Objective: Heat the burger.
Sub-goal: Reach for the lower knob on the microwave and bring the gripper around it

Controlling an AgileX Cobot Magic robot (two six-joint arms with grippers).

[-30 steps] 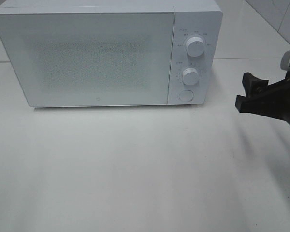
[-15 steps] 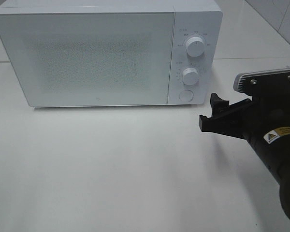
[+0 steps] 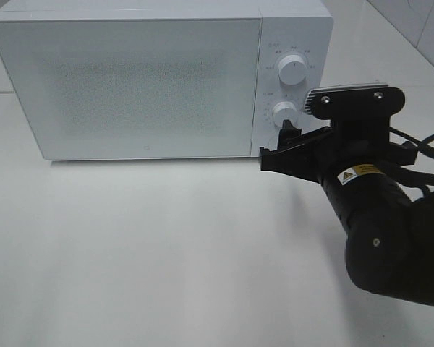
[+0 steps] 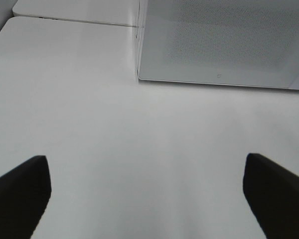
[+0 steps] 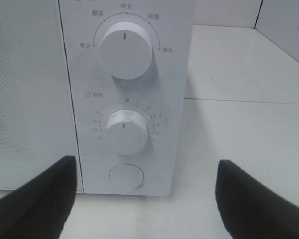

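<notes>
The burger is out of view in every frame. A white microwave (image 3: 130,79) stands at the back of the table with its door shut; its door corner shows in the left wrist view (image 4: 224,40). My right gripper (image 3: 275,144) is open, empty, and hovers just in front of the control panel. The right wrist view looks between the fingers (image 5: 147,199) at the upper knob (image 5: 125,49), the lower timer knob (image 5: 126,130) and the round button (image 5: 126,177). My left gripper (image 4: 147,194) is open over bare table, off the microwave's left front corner.
The white table (image 3: 130,246) stretches in front of the microwave. The right arm's black body (image 3: 390,238) fills the right side of the high view. A tiled wall (image 3: 419,22) rises at the back right.
My right arm has swung in from the right edge toward the microwave's control panel, its jaws staying open. The microwave and left gripper have not moved.
</notes>
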